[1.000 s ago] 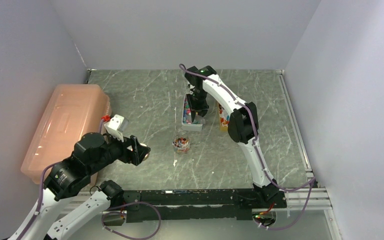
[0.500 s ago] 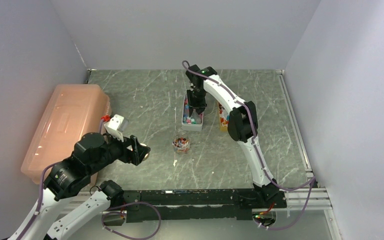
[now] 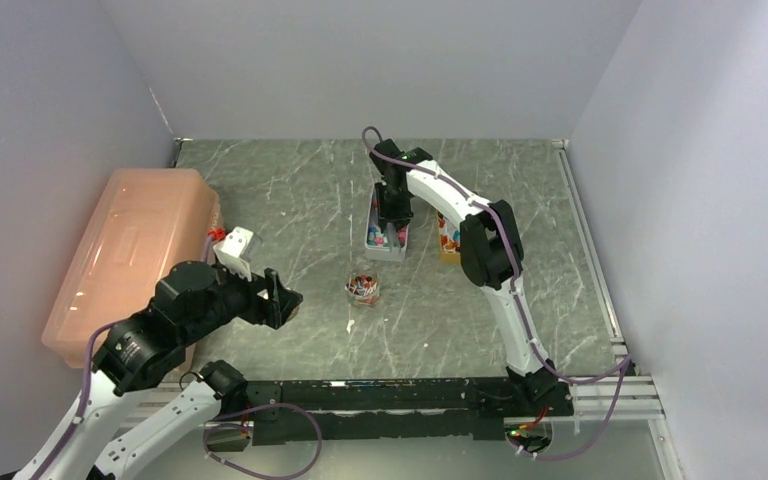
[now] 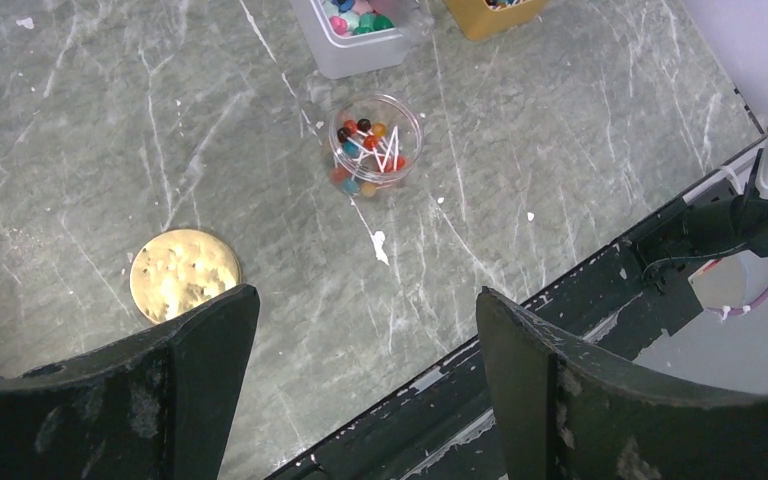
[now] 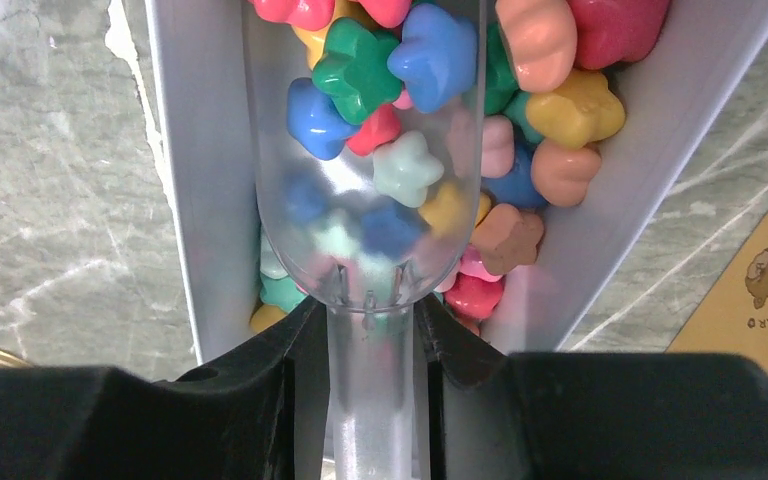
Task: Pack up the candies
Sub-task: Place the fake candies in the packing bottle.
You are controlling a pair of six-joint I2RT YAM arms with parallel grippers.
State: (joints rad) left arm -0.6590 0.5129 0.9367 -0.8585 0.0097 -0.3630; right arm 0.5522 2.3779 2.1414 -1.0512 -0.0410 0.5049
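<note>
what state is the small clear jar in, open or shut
Open: the jar has no lid on; a round gold lid lies on the table apart from it.

Clear plastic scoop (image 5: 365,265), smooth glossy candies (image 5: 580,110)

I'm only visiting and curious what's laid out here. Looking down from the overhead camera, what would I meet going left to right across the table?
Orange plastic bin → left gripper → small clear jar → grey tray holding the candies → yellow box.
</note>
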